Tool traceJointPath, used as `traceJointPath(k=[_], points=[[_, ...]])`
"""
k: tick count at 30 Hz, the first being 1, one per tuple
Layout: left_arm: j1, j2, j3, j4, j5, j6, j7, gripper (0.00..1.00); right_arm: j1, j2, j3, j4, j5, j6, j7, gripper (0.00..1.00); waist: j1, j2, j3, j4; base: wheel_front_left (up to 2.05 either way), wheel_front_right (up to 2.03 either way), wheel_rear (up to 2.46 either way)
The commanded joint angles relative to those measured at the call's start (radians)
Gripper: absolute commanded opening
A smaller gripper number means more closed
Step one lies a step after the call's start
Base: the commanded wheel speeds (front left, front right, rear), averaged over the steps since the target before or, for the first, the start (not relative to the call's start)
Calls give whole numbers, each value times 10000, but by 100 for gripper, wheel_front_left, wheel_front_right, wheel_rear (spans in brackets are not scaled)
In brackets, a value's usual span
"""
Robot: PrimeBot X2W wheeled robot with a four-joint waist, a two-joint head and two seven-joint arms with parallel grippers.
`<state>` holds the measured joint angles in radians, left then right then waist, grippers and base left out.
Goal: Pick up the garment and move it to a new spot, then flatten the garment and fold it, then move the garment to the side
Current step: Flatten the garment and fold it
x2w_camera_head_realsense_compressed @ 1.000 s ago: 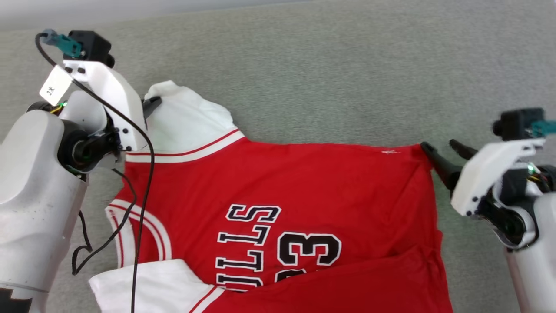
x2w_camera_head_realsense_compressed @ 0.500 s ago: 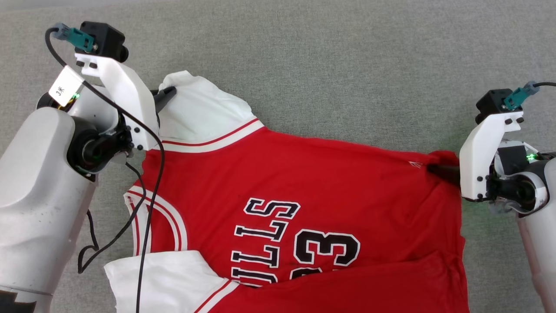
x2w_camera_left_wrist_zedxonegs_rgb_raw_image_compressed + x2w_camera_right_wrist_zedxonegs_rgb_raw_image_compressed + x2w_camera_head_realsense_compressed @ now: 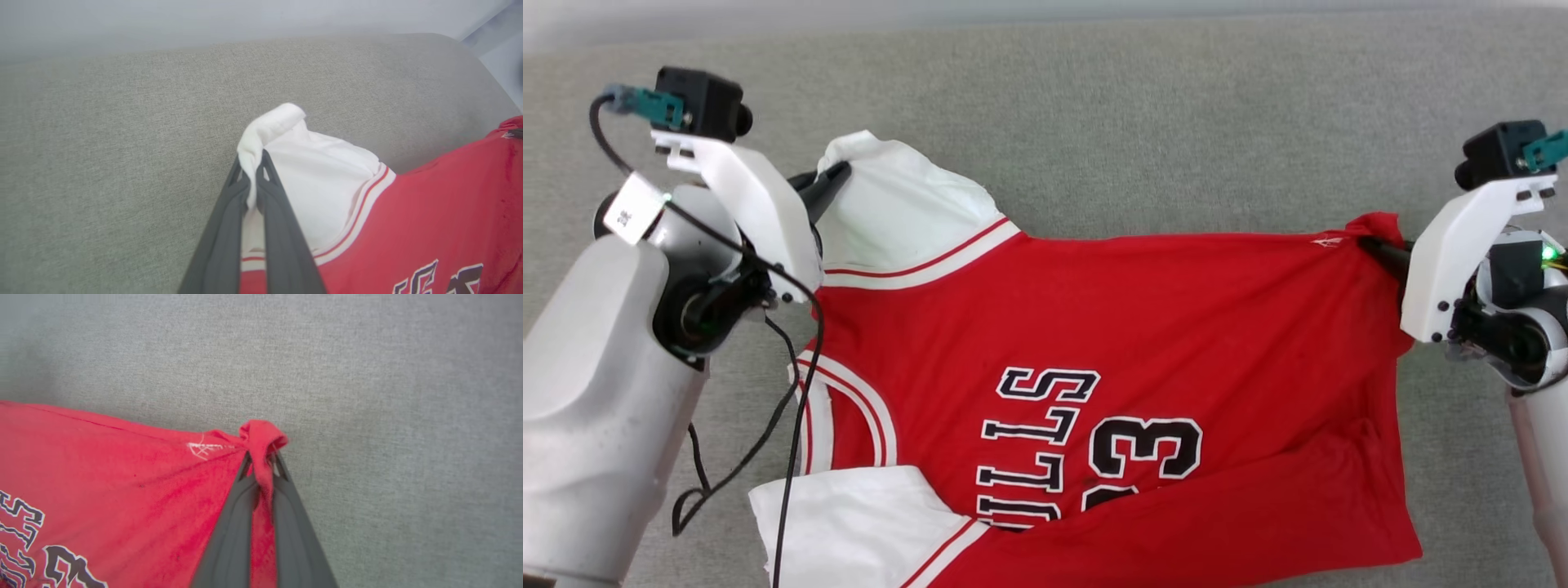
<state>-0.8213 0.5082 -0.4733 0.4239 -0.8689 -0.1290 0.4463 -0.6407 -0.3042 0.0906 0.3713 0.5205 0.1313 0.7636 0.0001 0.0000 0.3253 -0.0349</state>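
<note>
The garment (image 3: 1111, 327), a red jersey with white sleeves and black "BULLS" lettering, lies spread on the grey fabric surface (image 3: 1135, 122). My left gripper (image 3: 837, 173) is shut on the edge of the far white sleeve (image 3: 322, 183), pinching a fold of it between both fingers (image 3: 220, 241). My right gripper (image 3: 1372, 243) is shut on the garment's far red hem corner (image 3: 261, 437), which bunches up between its fingers (image 3: 294, 539). The cloth stretches taut between the two grips. A second white sleeve (image 3: 849, 523) lies at the near left.
The grey fabric surface extends beyond the garment to the far side and to the right (image 3: 408, 416). Its rounded end shows at the upper right of the left wrist view (image 3: 461, 53). A black cable (image 3: 796, 392) hangs from my left arm over the garment.
My right gripper closed on the red hem corner and lifted it outward, pulling the far edge taut. The left gripper kept its hold on the white sleeve. The camera shifted slightly.
</note>
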Motion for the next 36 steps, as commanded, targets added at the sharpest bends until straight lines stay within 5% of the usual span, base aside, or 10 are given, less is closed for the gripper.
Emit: traceJointPath(k=[1,14,23,33,34,35,36], points=[[344,65,118,-107,-70,44,-240,0,315,-109,-18,-215,3,-10,-297,0,-1,0,-298,101,0,0,0],[4076,218,431,-1976,-229,1244,-1838,0,3289,12,-551,-1463,-364,-11,-2502,0,-1,0,-1589,488,0,0,0],[6846,115,381,-3088,-551,2172,-2277,0,5465,401,-959,-1665,-74,-10,-2915,0,-1,0,-2215,742,0,0,0],[8339,-188,101,-3228,-936,2540,-2256,0,6750,798,-1345,-1479,45,-10,-2982,0,-1,0,-2510,780,0,0,0],[8383,-255,35,-3152,-920,2505,-2252,0,6835,865,-1353,-1458,50,-10,-3027,15,-1,0,-2532,770,0,0,0],[8405,-338,-25,-3065,-917,2460,-2290,0,6892,909,-1339,-1459,17,-10,-3100,67,-1,0,-2549,761,0,0,0],[8399,-423,-85,-2985,-900,2446,-2326,6,6933,977,-1325,-1490,40,-10,-3222,100,-1,0,-2572,753,0,0,0]])
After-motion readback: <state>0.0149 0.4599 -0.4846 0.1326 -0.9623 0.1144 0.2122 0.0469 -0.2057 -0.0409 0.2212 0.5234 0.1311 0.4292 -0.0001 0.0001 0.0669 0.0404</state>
